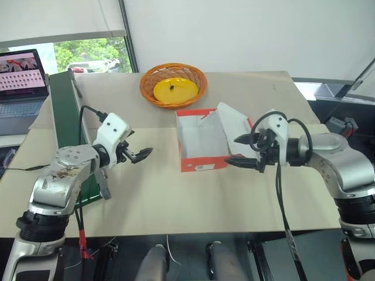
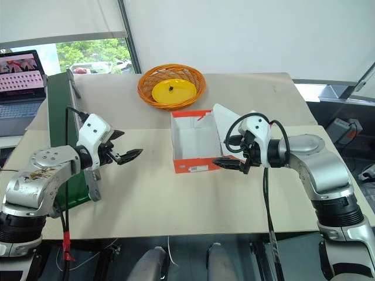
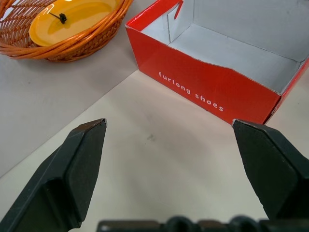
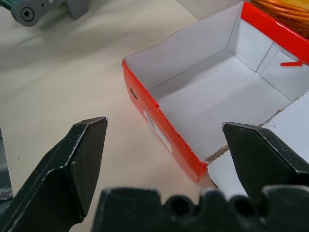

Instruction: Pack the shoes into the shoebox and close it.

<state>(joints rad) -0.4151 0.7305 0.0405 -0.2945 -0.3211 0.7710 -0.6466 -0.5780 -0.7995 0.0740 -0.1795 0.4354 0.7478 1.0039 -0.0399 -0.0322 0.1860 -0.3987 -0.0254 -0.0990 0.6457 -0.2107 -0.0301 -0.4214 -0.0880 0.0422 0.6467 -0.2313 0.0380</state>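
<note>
Orange-red shoebox [image 1: 202,167] at mid-table, lid flap laid open to its right, white interior bare. Round wicker basket [image 1: 173,85] with yellow disc [image 1: 175,89] behind it. Left gripper [image 1: 142,154] left of box, jaws wide apart, holding nothing. Right gripper [image 1: 239,150] just beside box's right front corner, jaws likewise apart.

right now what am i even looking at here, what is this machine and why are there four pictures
It is a two-armed humanoid robot at a table. Two pictures come from cameras in its head, looking down over its arms. The other two come from cameras on its wrists, looking along the black fingers. On the table sit an open, empty orange-red shoebox, lid folded back, and a wicker basket holding a yellow disc. The left gripper and right gripper are both open and hold nothing.
</note>
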